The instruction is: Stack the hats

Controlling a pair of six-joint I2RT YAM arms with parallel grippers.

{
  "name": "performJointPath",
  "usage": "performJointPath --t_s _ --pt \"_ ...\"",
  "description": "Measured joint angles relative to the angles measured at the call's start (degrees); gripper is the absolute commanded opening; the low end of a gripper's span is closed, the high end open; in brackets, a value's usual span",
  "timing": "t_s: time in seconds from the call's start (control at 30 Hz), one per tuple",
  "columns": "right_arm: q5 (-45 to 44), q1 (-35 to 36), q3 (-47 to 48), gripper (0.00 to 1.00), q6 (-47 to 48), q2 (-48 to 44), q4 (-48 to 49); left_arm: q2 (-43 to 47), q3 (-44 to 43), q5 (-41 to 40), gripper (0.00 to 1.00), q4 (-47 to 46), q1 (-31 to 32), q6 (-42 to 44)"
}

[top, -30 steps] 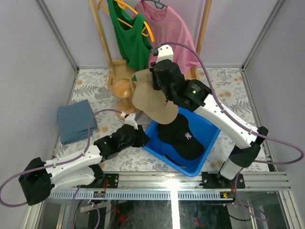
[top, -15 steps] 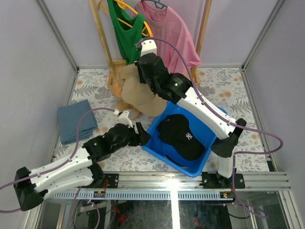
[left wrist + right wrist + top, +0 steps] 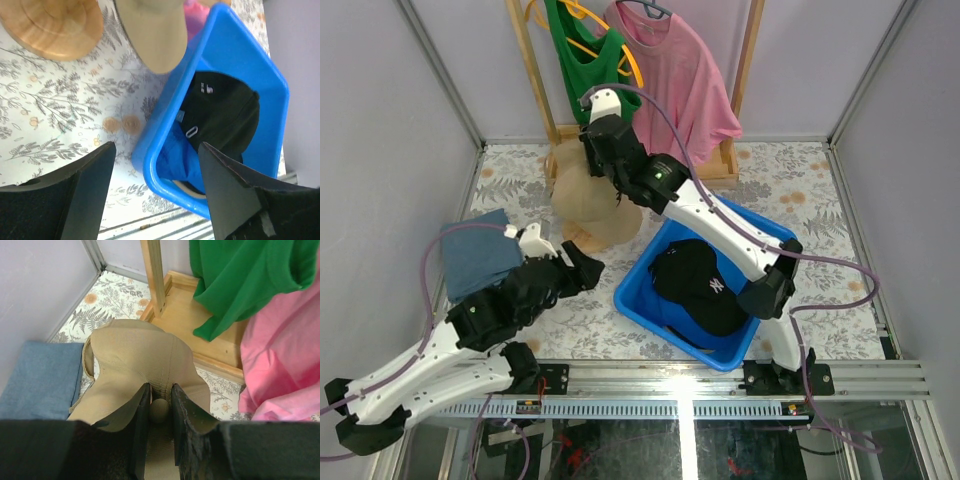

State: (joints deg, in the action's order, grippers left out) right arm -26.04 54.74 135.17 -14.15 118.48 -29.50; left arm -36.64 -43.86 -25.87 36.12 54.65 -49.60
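Right gripper (image 3: pixel 160 396) pinched narrowly on crown of tan cap (image 3: pixel 132 357), just above wooden stand (image 3: pixel 50 20). Left gripper (image 3: pixel 157 145) wide open, empty, over the table beside blue bin (image 3: pixel 632 296). Inside: 1 black cap (image 3: pixel 705 285) atop 1 blue cap (image 3: pixel 175 160).

The held hat (image 3: pixel 135 355) sits in the right gripper (image 3: pixel 159 407), folded cloth (image 3: pixel 37 375) to its left; a bin (image 3: pixel 225 45) holding other hats (image 3: pixel 225 110) lies ahead of the left gripper (image 3: pixel 157 150).

Tan cap (image 3: pixel 582 195), black cap (image 3: pixel 702 285), blue bin (image 3: pixel 160 135), floral table (image 3: pixel 810 200), pink shirt (image 3: pixel 680 80), green top (image 3: pixel 570 50)
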Motion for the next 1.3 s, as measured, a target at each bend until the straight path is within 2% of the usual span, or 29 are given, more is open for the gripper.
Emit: performJointPath --t_s 0.2,0.53,0.67,0.8,0.93,1.0,1.3 --pt "1.0 -0.1 0.0 0.00 -0.3 3.5 2.3 -2.0 -4.9 -8.6 0.69 4.1 0.0 -2.0" --pt "3.3 -1.3 0.0 0.00 -1.6 7.7 5.6 -11.6 -13.1 -27.8 0.89 6.4 0.0 -2.5" --pt "4.2 -1.7 -0.4 0.00 -2.2 8.1 6.7 -15.0 -15.6 -33.9 0.90 6.0 -2.8 -1.0" --pt "4.7 -1.7 -0.8 0.00 -2.4 8.1 7.5 -16.4 -15.8 -32.3 0.89 2.9 -14.1 3.0" --pt "5.2 -1.7 -1.8 0.00 -2.6 8.1 8.4 -17.1 -15.8 -25.0 0.89 -1.9 -27.4 6.8" --pt "5.8 -1.7 -2.8 0.00 -2.6 8.1 8.9 -18.1 -15.8 -21.0 0.89 -3.8 -31.7 7.9" --pt "6.2 -1.7 -5.6 0.00 -2.6 8.1 9.9 -22.2 -15.5 -9.4 0.90 -10.7 -37.6 10.3"
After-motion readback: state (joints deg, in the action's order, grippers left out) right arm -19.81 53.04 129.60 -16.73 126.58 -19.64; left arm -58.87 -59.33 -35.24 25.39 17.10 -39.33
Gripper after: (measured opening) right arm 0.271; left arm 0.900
